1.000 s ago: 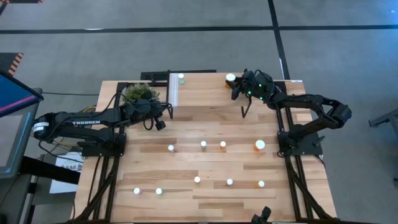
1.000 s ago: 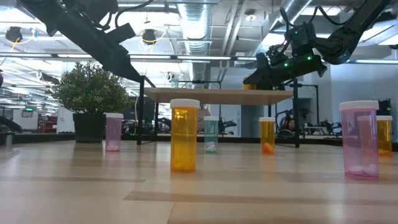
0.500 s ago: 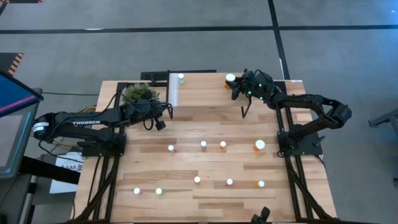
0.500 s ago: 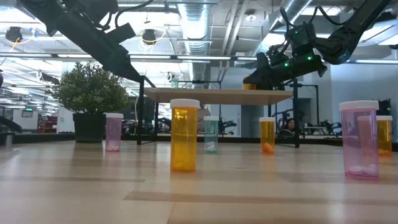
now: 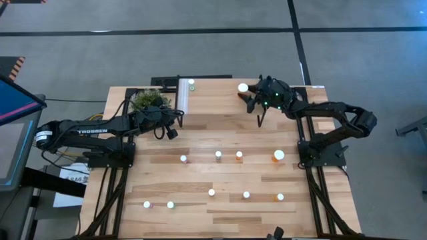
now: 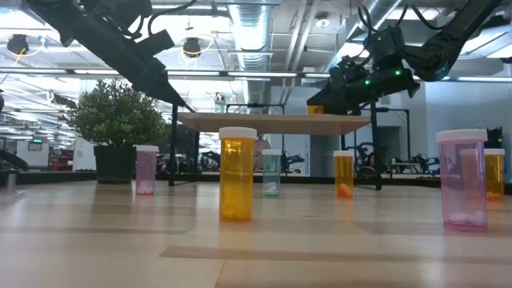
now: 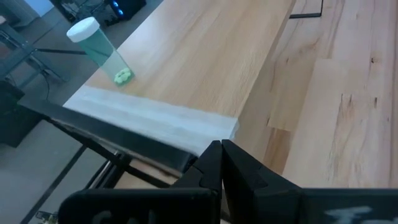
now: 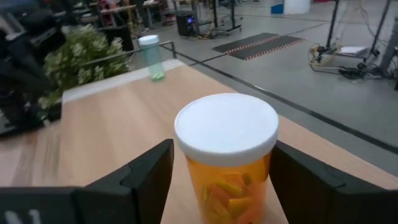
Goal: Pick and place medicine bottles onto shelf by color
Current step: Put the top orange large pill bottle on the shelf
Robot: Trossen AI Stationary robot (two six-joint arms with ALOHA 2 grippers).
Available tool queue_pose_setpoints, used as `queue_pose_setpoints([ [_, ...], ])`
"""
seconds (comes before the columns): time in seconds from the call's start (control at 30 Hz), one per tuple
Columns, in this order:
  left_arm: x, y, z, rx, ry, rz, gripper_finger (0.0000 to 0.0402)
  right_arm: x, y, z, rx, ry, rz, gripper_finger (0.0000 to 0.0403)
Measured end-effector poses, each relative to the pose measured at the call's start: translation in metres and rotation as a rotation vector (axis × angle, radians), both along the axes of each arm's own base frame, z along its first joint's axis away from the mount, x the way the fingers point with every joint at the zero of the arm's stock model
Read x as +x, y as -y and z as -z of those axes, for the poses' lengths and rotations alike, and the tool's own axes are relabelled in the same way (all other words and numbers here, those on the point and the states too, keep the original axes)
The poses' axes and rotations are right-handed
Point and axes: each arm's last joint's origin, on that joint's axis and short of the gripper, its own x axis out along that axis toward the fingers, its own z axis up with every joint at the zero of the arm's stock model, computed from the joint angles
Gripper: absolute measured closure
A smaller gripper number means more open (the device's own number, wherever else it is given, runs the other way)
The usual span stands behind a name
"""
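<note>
The right end effector [image 5: 253,101] hovers over the shelf [image 5: 213,97] near the far right corner of the worktop [image 5: 220,173]. Its fingers [image 8: 149,174] stand apart on either side of a large orange bottle [image 8: 227,155], which stands upright on the shelf board. From the right wrist view there is a gap on each side between the finger and the bottle wall, so the bottle looks free rather than clamped. In the high view its white cap [image 5: 243,87] sits near the right end of the shelf.

The left end effector [image 7: 221,163] waits near the shelf's left end, just beside the potted plant [image 5: 148,100], with its fingers pressed together and holding nothing. Ahead of it, a green bottle [image 7: 99,50] stands upright on the shelf near the white strip [image 7: 149,115] along that end.

The other medicine bottles stand upright on the worktop, well apart from the shelf. One row runs across the middle: a pink one [image 5: 183,159], two more [image 5: 218,155] [image 5: 239,155], and a larger orange one [image 5: 279,155] towards the right edge. A second row lies close to the near edge, from a pair at the left [image 5: 147,205] [image 5: 170,205] to an orange one [image 5: 280,197] at the right.
</note>
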Motion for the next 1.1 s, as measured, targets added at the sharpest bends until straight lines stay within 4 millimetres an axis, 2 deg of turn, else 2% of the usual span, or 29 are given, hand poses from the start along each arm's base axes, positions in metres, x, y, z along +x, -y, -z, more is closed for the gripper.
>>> queue_pose_setpoints([
  [1.1, 0.0, 0.0001, 0.0002, 0.001, -0.004, 0.007, 0.0401, 0.0021, -0.0023, -0.0027, -0.076, -0.005, -0.022, 0.0125],
])
